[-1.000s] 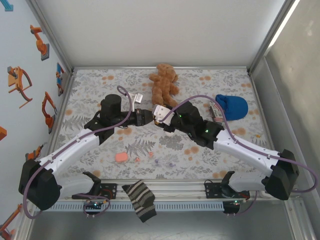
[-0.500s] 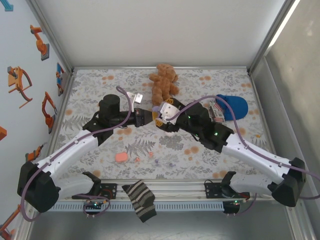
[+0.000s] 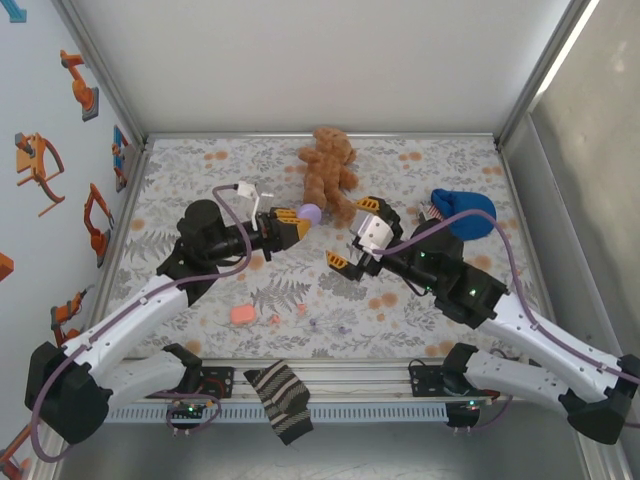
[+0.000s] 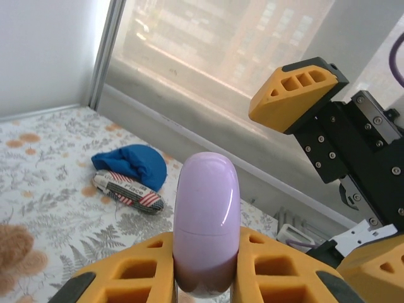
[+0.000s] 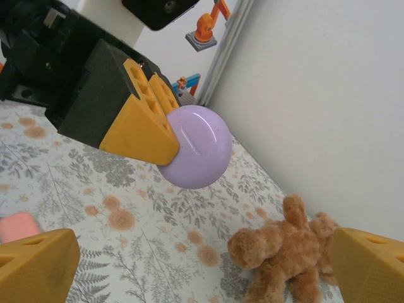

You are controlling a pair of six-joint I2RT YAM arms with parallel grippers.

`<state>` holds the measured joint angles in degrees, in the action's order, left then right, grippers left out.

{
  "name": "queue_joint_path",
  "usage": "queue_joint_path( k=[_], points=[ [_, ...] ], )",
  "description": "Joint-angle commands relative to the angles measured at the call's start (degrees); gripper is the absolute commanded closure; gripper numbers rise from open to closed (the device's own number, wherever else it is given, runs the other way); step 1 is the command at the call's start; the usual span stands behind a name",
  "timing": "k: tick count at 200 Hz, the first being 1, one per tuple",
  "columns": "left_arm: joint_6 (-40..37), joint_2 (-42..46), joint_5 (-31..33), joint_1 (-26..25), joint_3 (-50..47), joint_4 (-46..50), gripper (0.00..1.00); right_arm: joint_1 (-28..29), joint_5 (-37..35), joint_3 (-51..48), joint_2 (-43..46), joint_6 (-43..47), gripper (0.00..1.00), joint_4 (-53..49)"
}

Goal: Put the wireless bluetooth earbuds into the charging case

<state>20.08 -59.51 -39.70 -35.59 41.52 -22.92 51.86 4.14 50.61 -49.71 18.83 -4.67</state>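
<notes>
My left gripper (image 3: 303,215) is shut on a rounded purple charging case, held on edge above the table. In the left wrist view the purple case stands upright between the orange pads (image 4: 139,271). My right gripper (image 3: 352,236) is wide open just right of the purple case and not touching it. In the right wrist view it (image 5: 202,271) faces the purple case. The salmon-pink charging case (image 3: 241,314) lies near the front left of the table, also seen as a pink case (image 5: 17,226). Tiny earbuds (image 3: 273,319) lie right of the case, with another bit (image 3: 300,309) beyond.
A brown teddy bear (image 3: 328,170) lies at the back middle, close behind the grippers. A blue cap (image 3: 465,212) and a striped pouch (image 3: 432,222) sit at the right. A striped sock (image 3: 280,400) hangs over the front rail.
The right gripper has opened wide and drawn back to the right. The left gripper has kept the purple case and swung it up towards the teddy bear.
</notes>
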Motion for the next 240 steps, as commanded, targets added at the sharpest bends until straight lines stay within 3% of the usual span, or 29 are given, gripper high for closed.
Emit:
queue_joint_path(
  k=[1, 54, 111, 240],
  points=[
    [-6.3, 2.1, -1.1, -0.2, -1.9, -8.3, 0.98, -1.1, 4.2, -0.5, 0.9, -4.7, 0.01, 1.6],
    [-12.6, 4.0, -1.2, -0.5, -6.1, -16.7, 0.98, -6.3, 15.6, 0.6, -1.6, -13.4, 0.01, 5.3],
    [-15.8, 4.9, -2.5, -0.9, -6.4, -15.9, 0.99, -6.5, 17.0, 6.8, -7.7, -13.4, 0.01, 5.0],
    [-17.9, 5.5, -3.1, -1.1, -6.3, -14.2, 0.99, -7.4, 12.7, 11.7, -13.8, -15.9, 0.01, 8.5]
  ],
)
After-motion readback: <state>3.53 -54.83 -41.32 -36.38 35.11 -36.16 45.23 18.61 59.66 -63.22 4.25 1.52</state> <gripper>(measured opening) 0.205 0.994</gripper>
